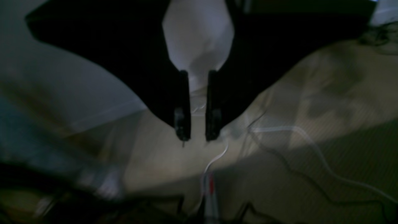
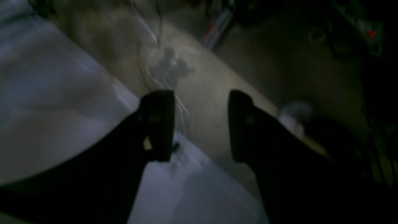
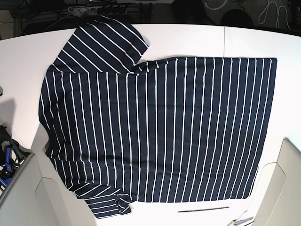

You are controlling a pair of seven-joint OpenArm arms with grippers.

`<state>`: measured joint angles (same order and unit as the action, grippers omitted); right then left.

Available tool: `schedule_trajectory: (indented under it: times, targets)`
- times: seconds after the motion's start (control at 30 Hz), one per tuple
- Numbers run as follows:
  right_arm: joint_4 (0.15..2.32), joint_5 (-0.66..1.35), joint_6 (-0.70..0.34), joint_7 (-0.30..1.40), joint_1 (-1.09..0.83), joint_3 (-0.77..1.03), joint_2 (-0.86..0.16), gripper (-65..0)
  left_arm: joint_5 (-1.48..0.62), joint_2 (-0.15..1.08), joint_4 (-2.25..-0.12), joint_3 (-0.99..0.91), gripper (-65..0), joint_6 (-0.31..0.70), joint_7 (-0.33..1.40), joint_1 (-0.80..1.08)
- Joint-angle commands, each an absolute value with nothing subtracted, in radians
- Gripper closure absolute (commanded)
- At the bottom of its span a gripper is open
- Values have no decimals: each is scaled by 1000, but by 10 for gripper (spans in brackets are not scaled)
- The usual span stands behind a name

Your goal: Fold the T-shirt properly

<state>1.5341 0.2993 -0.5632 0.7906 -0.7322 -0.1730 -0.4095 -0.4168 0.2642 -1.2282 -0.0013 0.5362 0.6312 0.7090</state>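
Lying spread flat across the white table (image 3: 197, 40), the T-shirt (image 3: 160, 132) is taking up most of the surface in the base view, its hem edge running down the right side of that view and its collar end pointing toward the left side. One sleeve (image 3: 101, 47) is reaching toward the far table edge, while the other sleeve (image 3: 106, 203) is sitting crumpled and partly turned over near the front edge. A thin dark rod (image 3: 203, 209) is lying on the bare table just beside the shirt's lower edge, and a few small tools (image 3: 240, 220) are showing at the bottom of the frame close to it. Nothing is resting on the fabric.

Neither arm is showing in the base view. In its own wrist view, the left gripper (image 1: 197, 137) is hanging with its jaws nearly together, only a narrow gap between them and nothing visibly between them. The right gripper (image 2: 200, 124) is holding its jaws wide apart, with nothing in them, over the table's edge (image 2: 102, 77).

Both wrist views are dim and blurred, looking past the table to a pale floor (image 1: 326, 87) where white and dark cables (image 1: 311, 146) are trailing. Beyond the far table edge, a power strip (image 3: 82, 8) and more cables (image 3: 275, 14) are lying in shadow.
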Motion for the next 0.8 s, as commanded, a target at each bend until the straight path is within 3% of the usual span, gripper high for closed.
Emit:
schedule_trajectory:
  times: [0.0,0.23,0.57,0.77]
  targets:
    - [1583,332,-574,811,-759,-158,-415,-278,-433,269,-1259,-21,-95,560,647,739]
    - [1823,414,-584,876,-801,-67,-416,-278,-480,269,-1399,-120,-95,573,681,822]
    - [1999,548,-584,897,-823,52,-416,-278,-543,269,-1622,-280,-111,573,719,936]
    - [2077,710,-584,917,-823,197,-415,-278,-686,269,-1746,-413,-228,573,830,945]
